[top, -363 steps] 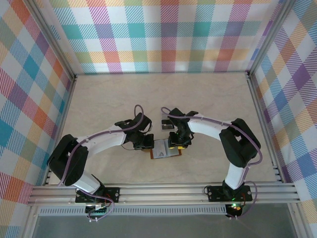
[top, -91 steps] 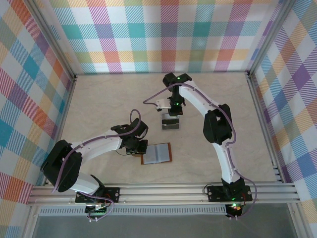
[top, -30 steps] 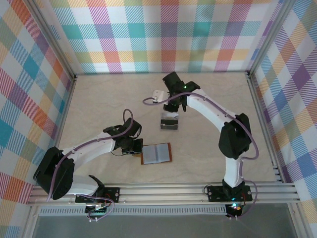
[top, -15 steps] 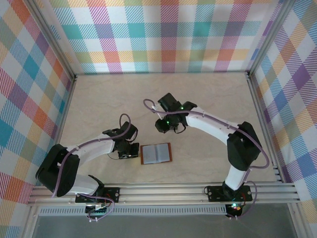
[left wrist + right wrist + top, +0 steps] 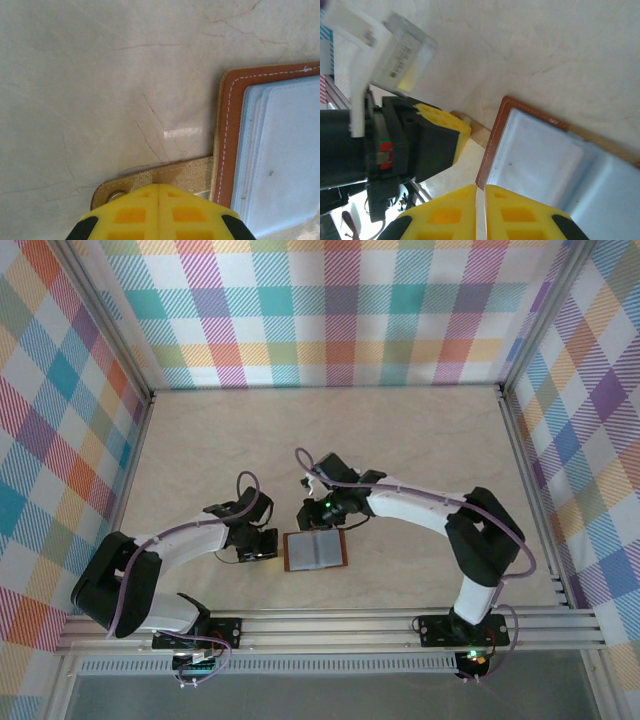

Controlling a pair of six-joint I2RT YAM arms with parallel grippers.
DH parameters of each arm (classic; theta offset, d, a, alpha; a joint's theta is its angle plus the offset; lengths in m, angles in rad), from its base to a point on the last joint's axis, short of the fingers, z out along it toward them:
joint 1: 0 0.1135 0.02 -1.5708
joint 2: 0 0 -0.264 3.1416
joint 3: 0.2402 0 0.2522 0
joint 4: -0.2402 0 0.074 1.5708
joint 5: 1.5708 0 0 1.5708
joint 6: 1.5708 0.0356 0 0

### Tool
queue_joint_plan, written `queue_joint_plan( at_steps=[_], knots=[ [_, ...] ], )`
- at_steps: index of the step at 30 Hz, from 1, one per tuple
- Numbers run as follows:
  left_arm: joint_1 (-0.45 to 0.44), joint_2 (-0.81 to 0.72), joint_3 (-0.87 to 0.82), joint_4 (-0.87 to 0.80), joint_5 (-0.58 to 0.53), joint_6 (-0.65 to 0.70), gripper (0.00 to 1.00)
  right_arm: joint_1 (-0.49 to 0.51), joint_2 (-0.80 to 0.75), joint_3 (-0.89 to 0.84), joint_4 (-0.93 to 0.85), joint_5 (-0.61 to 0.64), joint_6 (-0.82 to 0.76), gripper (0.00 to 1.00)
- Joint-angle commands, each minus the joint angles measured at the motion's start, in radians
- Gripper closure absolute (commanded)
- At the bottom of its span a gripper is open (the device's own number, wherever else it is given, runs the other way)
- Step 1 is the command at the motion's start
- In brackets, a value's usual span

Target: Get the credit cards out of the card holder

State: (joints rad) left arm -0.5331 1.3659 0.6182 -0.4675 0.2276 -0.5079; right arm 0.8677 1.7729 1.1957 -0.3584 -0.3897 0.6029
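**Open card holder flanked by two closed grippers**

Just left of the small reddish-brown leather bifold card holder (image 5: 315, 550), the left gripper (image 5: 264, 544) was seen low over the beige marble-patterned tabletop (image 5: 420, 440). Its yellow fingers (image 5: 135, 215) were pressed together with no gap, and nothing was clamped between them. The closed tips were set on the thin tan strap tab (image 5: 170, 172) that projected from the card holder's left edge. A small metal snap (image 5: 116, 196) was visible at the end of the tab farthest from the card holder.

The card holder itself was laid open and flat, inner face up, between the two grippers. Its white-stitched leather border framed grey clear-plastic pockets (image 5: 280, 150). Pale layered sheets could be made out in these pockets, but it could not be told whether they were credit cards.

At the far edge of the card holder, towards its left corner, the right gripper (image 5: 318, 522) was held well above the tabletop. Its yellow fingers (image 5: 520, 212) were drawn together, with only a thin pale slit left between them. Nothing was seen to be gripped. In the right wrist view, the stitched corner of the card holder lay just beyond those fingertips. The left gripper's black body and yellow finger were seen beside that corner.
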Motion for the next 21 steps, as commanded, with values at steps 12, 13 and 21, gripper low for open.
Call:
queue_joint_plan(
  at_steps=[12,13,21],
  knots=[
    [0.007,-0.113,0.027,-0.078,0.044,-0.044,0.93,0.065,0.135,0.050,0.016,-0.097,0.091,0.88],
    [0.007,-0.104,0.030,-0.069,0.055,-0.044,0.93,0.068,0.139,0.052,0.021,-0.104,0.096,0.89],
    [0.007,-0.017,0.021,0.028,0.100,-0.065,0.94,0.077,0.187,0.090,-0.013,-0.100,0.101,0.92]
  ],
)
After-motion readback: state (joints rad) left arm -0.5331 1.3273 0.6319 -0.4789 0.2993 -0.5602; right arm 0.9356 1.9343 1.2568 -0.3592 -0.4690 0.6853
